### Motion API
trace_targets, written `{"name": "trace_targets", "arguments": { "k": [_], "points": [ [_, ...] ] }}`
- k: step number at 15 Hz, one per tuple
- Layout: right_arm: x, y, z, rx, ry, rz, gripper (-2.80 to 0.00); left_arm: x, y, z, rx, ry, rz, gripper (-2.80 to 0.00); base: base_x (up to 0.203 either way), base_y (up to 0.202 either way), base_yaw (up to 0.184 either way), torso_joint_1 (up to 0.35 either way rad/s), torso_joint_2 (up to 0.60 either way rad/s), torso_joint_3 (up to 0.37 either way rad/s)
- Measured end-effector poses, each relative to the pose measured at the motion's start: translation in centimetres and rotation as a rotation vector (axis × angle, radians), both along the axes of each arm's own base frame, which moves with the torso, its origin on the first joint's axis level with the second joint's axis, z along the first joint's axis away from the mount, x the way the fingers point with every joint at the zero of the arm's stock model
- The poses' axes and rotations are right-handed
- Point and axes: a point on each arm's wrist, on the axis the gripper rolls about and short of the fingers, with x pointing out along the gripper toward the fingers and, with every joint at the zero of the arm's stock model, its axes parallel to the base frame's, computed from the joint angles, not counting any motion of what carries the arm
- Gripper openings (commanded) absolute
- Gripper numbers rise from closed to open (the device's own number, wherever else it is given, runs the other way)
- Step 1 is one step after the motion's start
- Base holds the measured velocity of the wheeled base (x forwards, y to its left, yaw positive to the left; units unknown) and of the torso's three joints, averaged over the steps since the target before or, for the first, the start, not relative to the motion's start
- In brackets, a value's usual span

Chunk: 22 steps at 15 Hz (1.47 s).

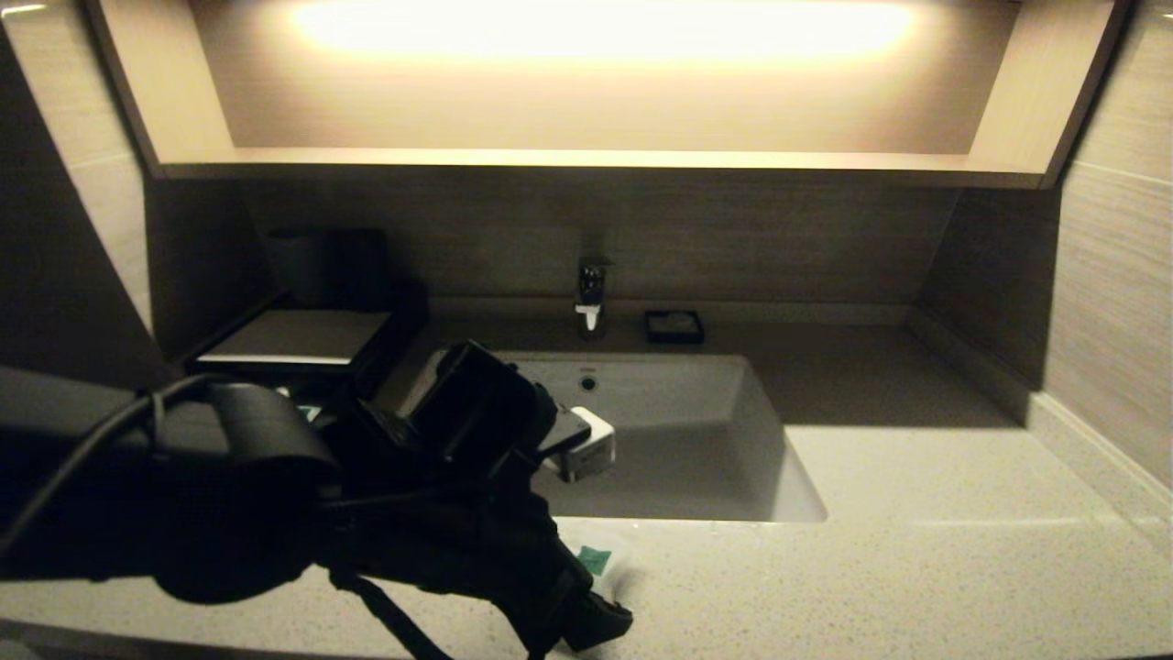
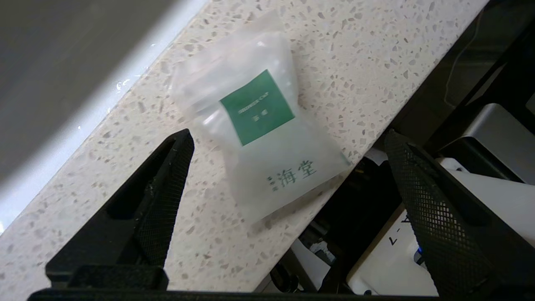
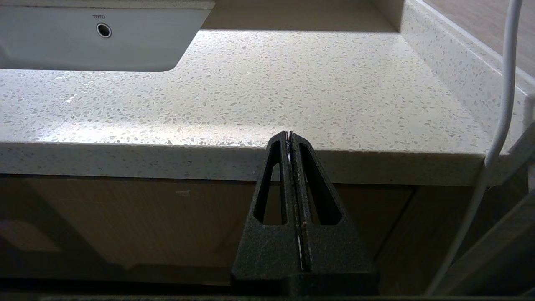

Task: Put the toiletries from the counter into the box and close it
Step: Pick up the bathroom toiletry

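The small white pillow pouch (image 2: 259,121) with a green label lies flat on the speckled counter (image 2: 368,54), one corner at the front edge. It also shows in the head view (image 1: 596,557), in front of the basin. My left gripper (image 2: 288,134) is open and empty just above it, with one finger (image 2: 167,188) over the counter and the other (image 2: 422,200) past the edge. The black box with a pale top (image 1: 298,335) stands at the back left, its front hidden by my left arm. The stick-shaped packet is out of view. My right gripper (image 3: 289,134) is shut and parked in front of the counter's front edge.
The white sunken basin (image 1: 678,431) is in the middle, with a faucet (image 1: 591,293) behind it. A tiny black dish (image 1: 674,326) sits at the back. A dark tumbler (image 1: 298,266) stands behind the box. Bare counter (image 1: 916,550) stretches to the right wall.
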Motion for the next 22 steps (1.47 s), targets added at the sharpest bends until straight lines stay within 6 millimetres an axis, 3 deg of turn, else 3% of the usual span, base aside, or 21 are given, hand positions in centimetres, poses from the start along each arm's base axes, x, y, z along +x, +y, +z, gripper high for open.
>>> {"name": "trace_targets", "arguments": {
  "k": [22],
  "points": [
    [0.0, 0.0, 0.0, 0.0, 0.0, 0.0, -2.8, 0.4, -0.8, -1.3, 0.057, -0.012, 0.021, 0.0, 0.0, 0.0, 0.0, 0.0, 0.0, 0.0]
  ]
}}
